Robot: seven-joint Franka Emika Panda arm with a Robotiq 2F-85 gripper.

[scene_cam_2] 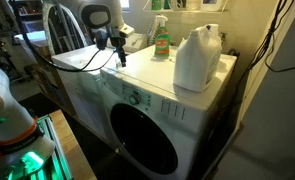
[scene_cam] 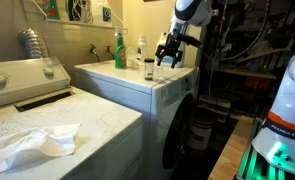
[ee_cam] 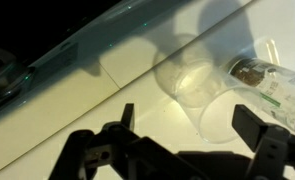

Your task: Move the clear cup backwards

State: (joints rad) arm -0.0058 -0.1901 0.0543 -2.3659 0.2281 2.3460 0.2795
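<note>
The clear cup (ee_cam: 202, 95) stands on the white washer top (ee_cam: 107, 100). In the wrist view it lies between and just beyond my two dark fingers. In an exterior view it shows as a small short cup near the washer's front edge. My gripper (ee_cam: 187, 122) is open and empty, its fingers near the cup without touching it. It hangs just above the washer top in both exterior views (scene_cam: 167, 58) (scene_cam_2: 117, 45). I can only faintly make out the cup in the exterior view with the jug.
A bottle with a label (ee_cam: 272, 85) lies close to the cup. A green spray bottle (scene_cam: 119, 50) and a clear bottle (scene_cam: 141, 50) stand behind it. A big white jug (scene_cam_2: 197, 58) and a green bottle (scene_cam_2: 161, 40) stand on the washer. A white cloth (scene_cam: 32, 145) lies on the neighbouring machine.
</note>
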